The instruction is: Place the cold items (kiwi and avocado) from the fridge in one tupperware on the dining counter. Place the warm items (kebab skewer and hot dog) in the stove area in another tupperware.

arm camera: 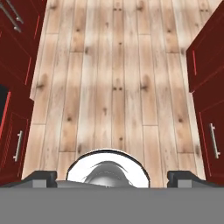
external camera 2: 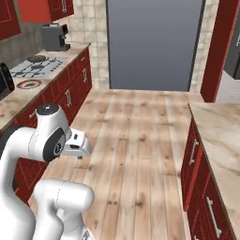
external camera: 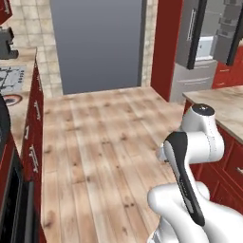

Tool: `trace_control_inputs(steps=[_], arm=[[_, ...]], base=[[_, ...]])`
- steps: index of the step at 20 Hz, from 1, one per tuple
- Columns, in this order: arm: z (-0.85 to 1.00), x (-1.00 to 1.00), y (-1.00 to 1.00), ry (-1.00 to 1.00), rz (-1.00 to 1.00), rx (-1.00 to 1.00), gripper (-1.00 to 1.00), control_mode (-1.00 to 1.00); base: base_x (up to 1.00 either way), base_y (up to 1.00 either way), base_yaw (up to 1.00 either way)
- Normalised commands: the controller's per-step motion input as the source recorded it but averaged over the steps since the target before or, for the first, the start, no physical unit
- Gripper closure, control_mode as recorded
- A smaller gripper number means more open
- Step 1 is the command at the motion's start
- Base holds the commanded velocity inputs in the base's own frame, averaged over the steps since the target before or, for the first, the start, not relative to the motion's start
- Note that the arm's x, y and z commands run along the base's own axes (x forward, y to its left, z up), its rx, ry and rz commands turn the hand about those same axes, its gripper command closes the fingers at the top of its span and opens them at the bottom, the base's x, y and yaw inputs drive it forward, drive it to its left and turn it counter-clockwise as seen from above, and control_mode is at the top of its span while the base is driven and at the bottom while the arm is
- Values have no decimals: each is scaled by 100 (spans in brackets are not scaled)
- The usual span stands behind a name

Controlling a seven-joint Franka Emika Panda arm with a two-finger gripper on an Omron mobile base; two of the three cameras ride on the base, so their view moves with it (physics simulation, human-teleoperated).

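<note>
On the left counter point(external camera 2: 28, 101) sits a stove point(external camera 2: 35, 65); downward, wide jaws frame bare floor point(arm camera: 113, 78).

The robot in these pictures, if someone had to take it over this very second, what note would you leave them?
Gripper: open, holding nothing, pointing down at the wooden floor.
Job's things: no kiwi, avocado, skewer, hot dog or tupperware can be seen. The fridge stands ahead on the right with its doors open; the stove is on the left counter; a bare counter lies to the right.
Done: nothing visibly packed.
Left: apparently all four items.
</note>
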Motion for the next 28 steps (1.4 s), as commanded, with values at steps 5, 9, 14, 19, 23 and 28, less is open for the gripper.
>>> trace_control_inputs(steps=[5, 9, 14, 19, 23, 28], arm=[[0, 0, 0, 0, 0, 0, -100, 100], [0, 0, 0, 0, 0, 0, -100, 100], [0, 0, 0, 0, 0, 0, -100, 100], [0, 0, 0, 0, 0, 0, -100, 100], [0, 0, 0, 0, 0, 0, -100, 100], [0, 0, 0, 0, 0, 0, -100, 100]], base=[[100, -21, 13], [100, -5, 15], [100, -1, 14], [100, -9, 15], [100, -3, 16], [100, -1, 17]])
